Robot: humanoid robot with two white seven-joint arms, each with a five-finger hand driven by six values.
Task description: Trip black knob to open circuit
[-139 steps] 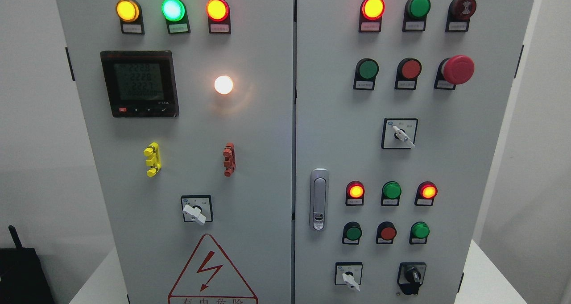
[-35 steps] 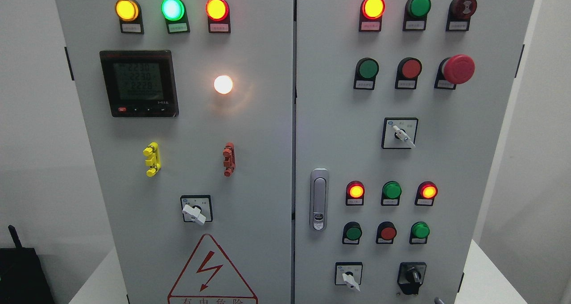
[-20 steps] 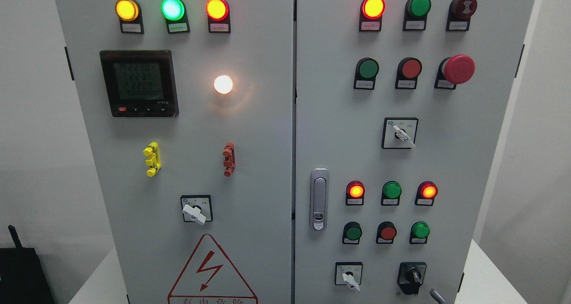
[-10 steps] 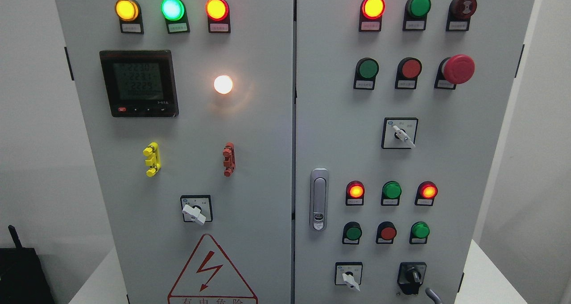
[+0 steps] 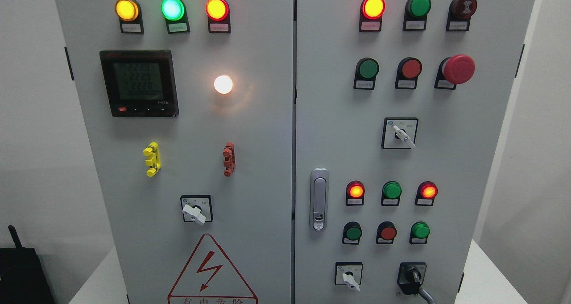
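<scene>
One grey fingertip (image 5: 426, 294) of the right hand, rising from the bottom edge, touches the lower right of the black knob (image 5: 412, 277); its grip cannot be told. The knob sits low on the cabinet's right door (image 5: 450, 170), white selector (image 5: 349, 279) beside it, buttons above

Cabinet (image 5: 250, 130) was plain light grey, both doors. Top-left lamps: amber (image 5: 126, 9), green (image 5: 172, 8), red (image 5: 217, 8). Meter (image 5: 139, 83) was black with a grey-green display. One white lamp (image 5: 223, 84) glowed below the red. Yellow clip (image 5: 151, 159) and rust-red clip (image 5: 229, 159) sat mid-door. Warning triangle (image 5: 210, 272) was red-outlined with a red bolt. Right door: red mushroom button (image 5: 458, 69), black knob (image 5: 412, 277) on a black plate, chrome door handle (image 5: 319, 199). A grey fingertip (image 5: 427, 295) showed at the bottom edge.
</scene>
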